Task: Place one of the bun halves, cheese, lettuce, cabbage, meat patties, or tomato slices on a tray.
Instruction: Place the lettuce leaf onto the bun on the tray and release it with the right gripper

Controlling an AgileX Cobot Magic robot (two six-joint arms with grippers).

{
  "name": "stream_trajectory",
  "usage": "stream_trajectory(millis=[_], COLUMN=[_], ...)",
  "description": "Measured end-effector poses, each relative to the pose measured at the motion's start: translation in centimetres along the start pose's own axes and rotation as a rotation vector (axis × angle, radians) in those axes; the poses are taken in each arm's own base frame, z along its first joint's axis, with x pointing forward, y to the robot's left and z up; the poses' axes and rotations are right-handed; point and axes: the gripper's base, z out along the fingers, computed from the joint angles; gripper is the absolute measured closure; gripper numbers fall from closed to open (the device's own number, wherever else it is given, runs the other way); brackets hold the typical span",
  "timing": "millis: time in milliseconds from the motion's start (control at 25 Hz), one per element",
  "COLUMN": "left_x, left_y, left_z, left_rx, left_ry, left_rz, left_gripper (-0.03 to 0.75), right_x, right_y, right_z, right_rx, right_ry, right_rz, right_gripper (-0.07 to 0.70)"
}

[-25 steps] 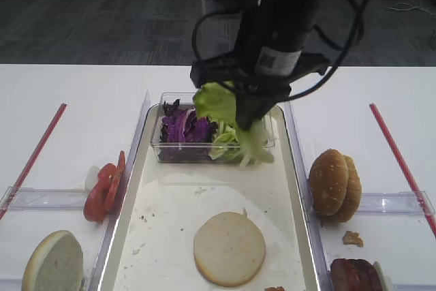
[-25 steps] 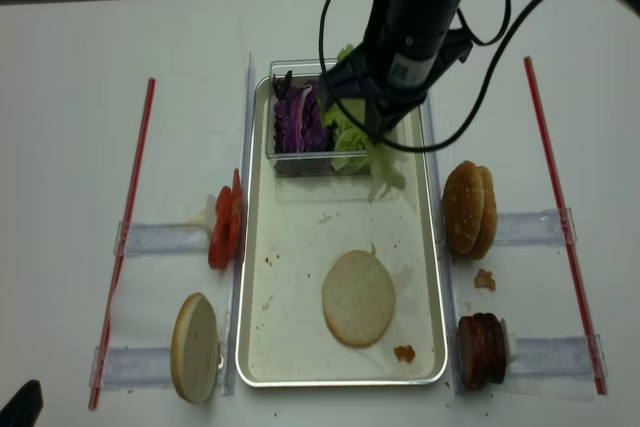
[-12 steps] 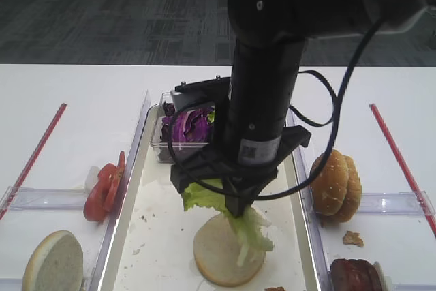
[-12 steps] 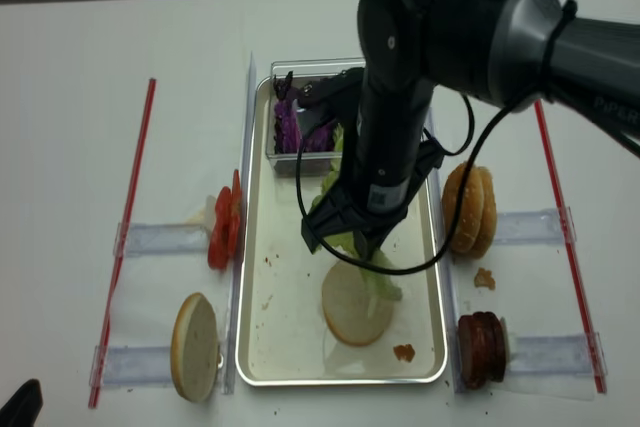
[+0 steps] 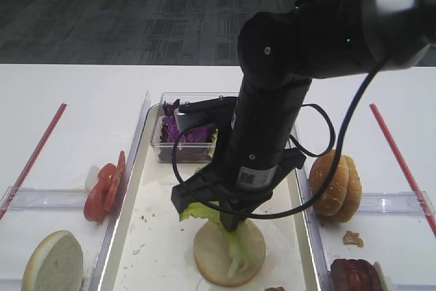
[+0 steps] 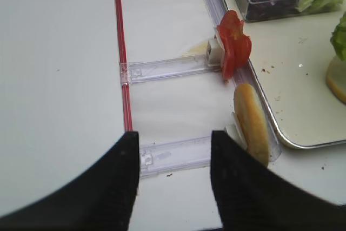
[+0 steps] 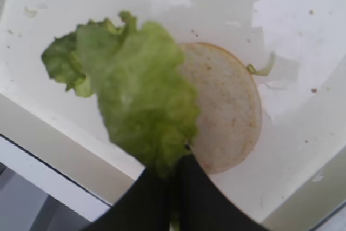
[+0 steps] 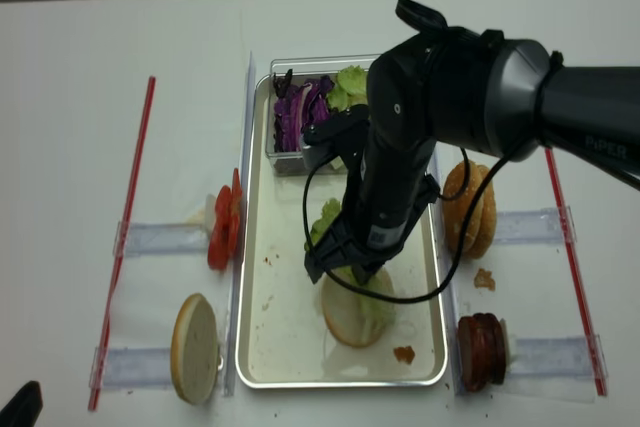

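Note:
My right gripper (image 5: 229, 223) is shut on a ruffled light-green lettuce (image 7: 138, 101) leaf, pinched near its middle. It hangs low over the tray (image 5: 162, 236), and the leaf drapes across a pale flat-cut bun half (image 5: 212, 258) lying on the tray floor. In the right wrist view the lettuce covers the left part of that bun half (image 7: 230, 106). From above, the lettuce (image 8: 326, 221) sticks out to the left of the arm. My left gripper (image 6: 173, 136) is open over bare table left of the tray, with nothing between its fingers.
A clear tub (image 5: 178, 148) at the tray's far end holds purple cabbage (image 5: 182, 127) and more green leaves. Tomato slices (image 5: 103, 185) and a cut bun half (image 5: 53, 264) stand in holders on the left. A seeded bun (image 5: 337, 182) and meat patties (image 8: 480, 347) stand on the right.
My right arm has carried the lettuce from the tub down the tray toward the front. It has since lowered the leaf onto the bun half.

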Motion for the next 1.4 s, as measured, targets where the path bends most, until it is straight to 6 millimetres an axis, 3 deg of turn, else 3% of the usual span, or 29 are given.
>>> stream_trajectory(millis=[400,880,1120,1400], left_x=[0.0,0.0,0.0,0.0], left_y=[0.0,0.0,0.0,0.0], left_z=[0.0,0.0,0.0,0.0], left_rx=[0.0,0.0,0.0,0.0], left_ry=[0.0,0.0,0.0,0.0], left_rz=[0.0,0.0,0.0,0.0], left_gripper=[0.419,0.419,0.42,0.42], right_x=[-0.2,0.0,0.0,-0.2], right_y=[-0.4,-0.7,-0.7,-0.5], right_z=[2.6,3.0,3.0,2.4], right_rx=[0.009,0.026,0.026,0.023], right_ry=[0.075,0.108,0.113,0.139], right_rz=[0.004,-0.005,-0.005,-0.005], right_gripper=[0.595,0.581,0.464,0.225])
